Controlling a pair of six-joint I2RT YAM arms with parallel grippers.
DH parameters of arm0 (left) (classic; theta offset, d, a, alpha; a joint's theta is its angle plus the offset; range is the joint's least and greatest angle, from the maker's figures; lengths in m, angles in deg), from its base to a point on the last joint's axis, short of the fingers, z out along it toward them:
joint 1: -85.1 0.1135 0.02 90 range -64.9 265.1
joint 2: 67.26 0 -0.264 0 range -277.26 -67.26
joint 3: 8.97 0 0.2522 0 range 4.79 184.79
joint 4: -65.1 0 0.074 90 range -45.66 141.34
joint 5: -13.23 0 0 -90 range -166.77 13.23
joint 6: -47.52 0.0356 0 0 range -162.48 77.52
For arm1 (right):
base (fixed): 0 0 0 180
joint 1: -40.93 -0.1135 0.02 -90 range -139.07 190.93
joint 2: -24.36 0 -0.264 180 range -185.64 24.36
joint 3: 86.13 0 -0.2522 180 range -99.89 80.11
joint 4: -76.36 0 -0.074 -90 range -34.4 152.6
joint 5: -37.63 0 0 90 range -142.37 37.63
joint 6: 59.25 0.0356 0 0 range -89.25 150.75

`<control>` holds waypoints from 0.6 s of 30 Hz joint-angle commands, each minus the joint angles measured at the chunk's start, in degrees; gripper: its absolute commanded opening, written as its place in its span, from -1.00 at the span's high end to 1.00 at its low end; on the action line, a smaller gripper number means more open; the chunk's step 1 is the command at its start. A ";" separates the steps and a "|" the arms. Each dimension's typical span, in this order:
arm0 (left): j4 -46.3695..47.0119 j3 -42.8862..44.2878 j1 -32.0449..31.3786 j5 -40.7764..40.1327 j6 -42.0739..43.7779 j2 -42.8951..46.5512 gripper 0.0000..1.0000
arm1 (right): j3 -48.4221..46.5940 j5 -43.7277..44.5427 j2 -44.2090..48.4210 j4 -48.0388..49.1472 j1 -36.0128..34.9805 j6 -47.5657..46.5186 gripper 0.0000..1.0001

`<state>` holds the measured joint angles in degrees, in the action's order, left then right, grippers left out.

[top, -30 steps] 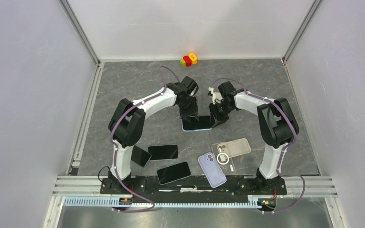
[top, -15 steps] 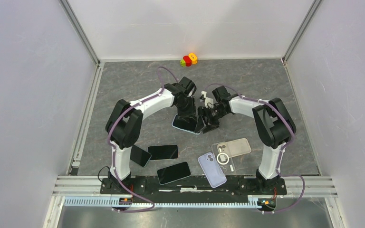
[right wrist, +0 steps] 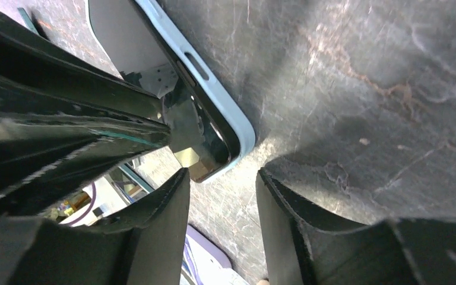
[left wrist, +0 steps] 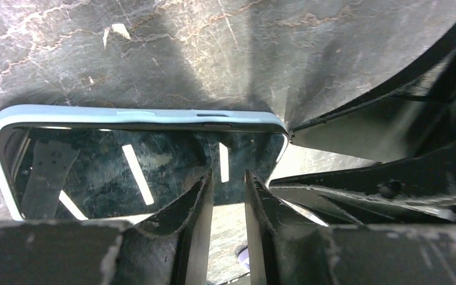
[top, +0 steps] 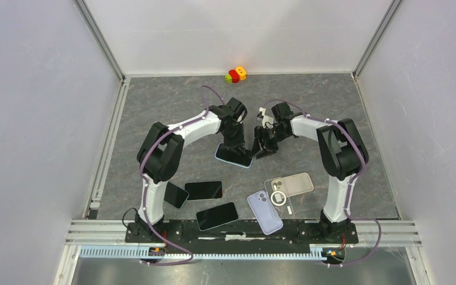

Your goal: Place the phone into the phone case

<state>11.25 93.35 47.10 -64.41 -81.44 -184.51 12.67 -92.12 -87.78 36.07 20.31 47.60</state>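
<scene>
A phone with a black screen (left wrist: 124, 172) sits in a light-blue phone case (left wrist: 154, 114) and lies flat on the grey table, in the middle of the top view (top: 233, 155). My left gripper (top: 236, 142) hangs over the phone's far edge. Its fingertips (left wrist: 209, 178) stand over the screen with a narrow gap and nothing between them. My right gripper (top: 262, 145) is open and empty just right of the phone. In the right wrist view the case's corner (right wrist: 240, 130) lies just ahead of the open right gripper (right wrist: 221, 172).
Three loose black phones (top: 203, 190) lie near the front left. A purple case (top: 265, 212), a clear case (top: 280, 197) and a beige case (top: 295, 183) lie at the front right. A small coloured toy (top: 236, 74) sits at the back wall.
The cased phone has shifted left and turned on the table. The right gripper pushed in towards it, then drew back to the right. The left gripper stayed over the phone.
</scene>
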 commanded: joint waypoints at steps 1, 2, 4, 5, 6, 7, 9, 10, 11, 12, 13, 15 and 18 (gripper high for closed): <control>0.90 2.32 -0.06 1.34 1.74 -2.55 0.38 | -1.70 4.88 -4.95 1.91 -0.21 0.03 0.04; 0.83 2.44 -0.06 1.48 1.85 -3.05 0.39 | -1.88 5.61 -5.35 1.86 -0.16 0.13 0.06; 0.81 2.64 -0.06 1.68 1.87 -3.96 0.41 | -2.16 6.67 -6.19 1.91 -0.21 0.22 0.14; 0.81 2.68 -0.06 1.62 1.96 -4.35 0.42 | -2.26 7.43 -6.60 1.77 -0.21 0.09 0.17; 0.81 2.74 -0.06 1.47 1.96 -4.71 0.43 | -2.35 8.16 -6.99 1.53 -0.21 -0.23 0.21; 0.81 2.84 -0.08 1.35 1.96 -5.10 0.44 | -2.49 9.10 -7.39 1.03 -0.27 -0.75 0.24; -0.40 3.84 -0.07 0.92 2.34 -6.38 0.47 | -3.02 11.60 -8.16 -0.45 -0.36 -2.00 0.32; -1.30 4.42 -0.08 0.74 2.53 -6.93 0.49 | -3.17 13.00 -8.62 -1.12 -0.34 -2.78 0.35; -2.21 5.05 -0.06 0.29 2.73 -7.68 0.50 | -3.27 14.28 -8.94 -1.73 -0.45 -3.45 0.40; -2.72 5.34 -0.06 0.08 2.90 -8.26 0.52 | -3.26 15.85 -9.14 -2.21 -0.47 -3.91 0.43; -3.01 5.40 -0.07 -0.05 3.01 -8.62 0.53 | -3.26 17.03 -9.44 -2.49 -0.61 -4.66 0.47; -3.19 5.16 -0.07 0.01 2.91 -9.15 0.56 | -3.39 19.80 -10.03 -3.35 -1.04 -5.92 0.52; -3.47 4.72 -0.06 0.29 2.85 -9.96 0.58 | -3.88 22.93 -10.86 -4.56 -1.75 -7.42 0.59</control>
<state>9.43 98.61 47.14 -61.55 -81.31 -190.48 7.29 -90.52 -92.65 32.77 19.87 47.57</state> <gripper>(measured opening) 0.217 0.258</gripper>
